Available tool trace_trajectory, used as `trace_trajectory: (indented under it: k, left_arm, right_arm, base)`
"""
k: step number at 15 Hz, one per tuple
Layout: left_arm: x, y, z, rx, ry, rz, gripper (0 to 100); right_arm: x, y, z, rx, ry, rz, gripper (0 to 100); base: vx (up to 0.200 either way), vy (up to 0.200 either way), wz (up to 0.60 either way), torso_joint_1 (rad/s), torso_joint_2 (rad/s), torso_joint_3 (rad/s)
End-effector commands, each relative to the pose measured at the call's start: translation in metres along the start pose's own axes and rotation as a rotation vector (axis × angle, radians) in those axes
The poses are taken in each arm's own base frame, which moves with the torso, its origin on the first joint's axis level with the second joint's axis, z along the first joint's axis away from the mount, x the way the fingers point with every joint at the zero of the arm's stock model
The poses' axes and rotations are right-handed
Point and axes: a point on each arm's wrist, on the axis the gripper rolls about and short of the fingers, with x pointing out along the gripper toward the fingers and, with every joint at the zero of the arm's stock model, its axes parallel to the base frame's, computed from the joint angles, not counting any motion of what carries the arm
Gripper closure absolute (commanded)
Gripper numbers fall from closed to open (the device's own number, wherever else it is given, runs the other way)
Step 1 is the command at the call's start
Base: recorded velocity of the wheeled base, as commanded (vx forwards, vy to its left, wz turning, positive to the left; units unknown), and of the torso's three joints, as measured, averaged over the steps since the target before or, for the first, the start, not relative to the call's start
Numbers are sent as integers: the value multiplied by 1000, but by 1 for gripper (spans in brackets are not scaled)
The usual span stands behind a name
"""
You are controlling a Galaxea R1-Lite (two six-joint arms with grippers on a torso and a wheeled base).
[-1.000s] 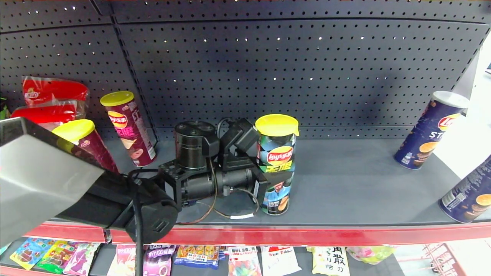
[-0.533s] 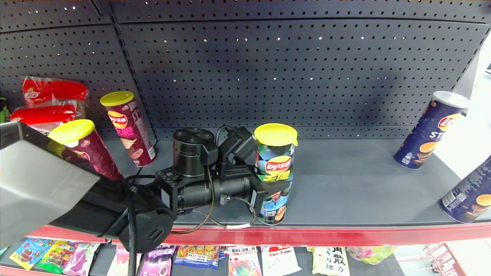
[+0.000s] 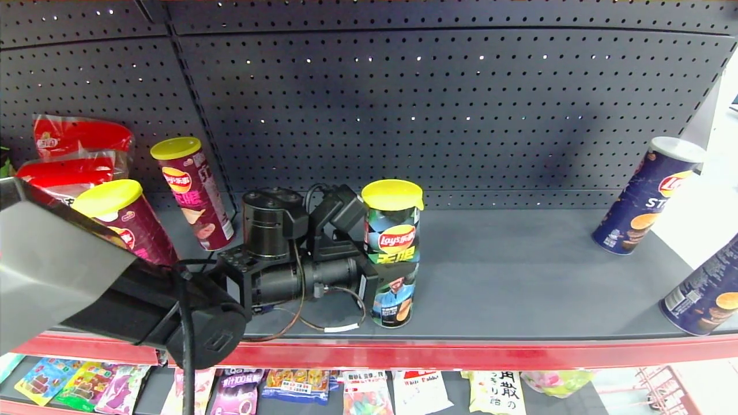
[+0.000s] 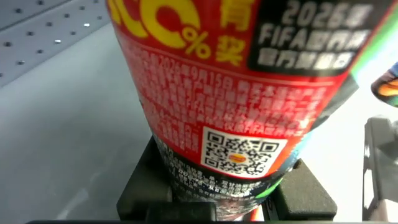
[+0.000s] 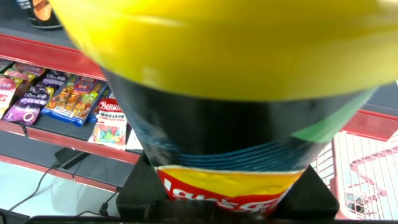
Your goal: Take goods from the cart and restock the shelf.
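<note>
The left gripper (image 3: pixel 398 275) clamps the chip can (image 3: pixel 393 242), hiding its lower side; the right gripper (image 5: pixel 227 199) apparently grips a second can (image 5: pixel 236 124), base cropped.

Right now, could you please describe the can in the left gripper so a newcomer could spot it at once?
On the grey shelf below the pegboard, near its middle, the left gripper clasps an upright can. Alone there, it has a black-and-green patterned body under a yellow lid; maroon cans stand to its left, dark blue cans to its right.
</note>
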Motion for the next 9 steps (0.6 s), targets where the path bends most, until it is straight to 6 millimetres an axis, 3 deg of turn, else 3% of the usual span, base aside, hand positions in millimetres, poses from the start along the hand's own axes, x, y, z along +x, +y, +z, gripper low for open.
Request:
trace_trajectory:
  k: [1,9]
  left_arm:
    - [1,-6,2,6,-6,-44,100]
    - [11,-8,-4,0,9,-99,100]
  right_arm:
    - [0,0,0,0,3,1,100]
    - [0,0,0,0,0,1,100]
  base:
    - [0,0,0,0,0,0]
    - [0,0,0,0,0,0]
